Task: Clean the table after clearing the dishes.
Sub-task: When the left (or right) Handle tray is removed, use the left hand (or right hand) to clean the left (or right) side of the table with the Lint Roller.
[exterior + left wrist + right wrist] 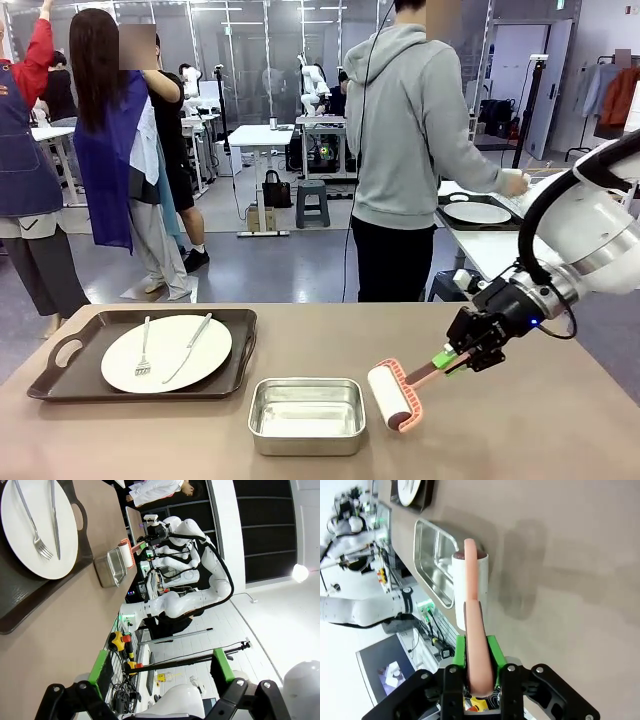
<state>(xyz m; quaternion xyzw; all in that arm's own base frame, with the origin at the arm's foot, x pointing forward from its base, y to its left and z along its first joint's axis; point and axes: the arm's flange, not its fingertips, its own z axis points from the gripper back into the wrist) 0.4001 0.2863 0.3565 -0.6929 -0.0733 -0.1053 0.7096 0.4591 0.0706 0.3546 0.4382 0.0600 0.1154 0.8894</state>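
- Right claw [452, 358] clenched on the salmon-pink handle of a white lint roller [392, 395], its roll at or just above the taupe-brown table [520, 440], beside a small steel pan [305, 384].
- Left claw [161, 662] released, empty.
- Clearing looks half done: a round white plate [205, 362] with fork and knife is on a dark brown tray [60, 352] at the table's left.
- Room: open workshop, a person in a grey hoodie [410, 120] opposite.

Taupe-brown surface [520, 445] holds a dark tray [239, 345] left of the steel pan [306, 415], carrying a white plate [166, 340] with a fork [145, 348] and knife [188, 348] lying side by side on it.
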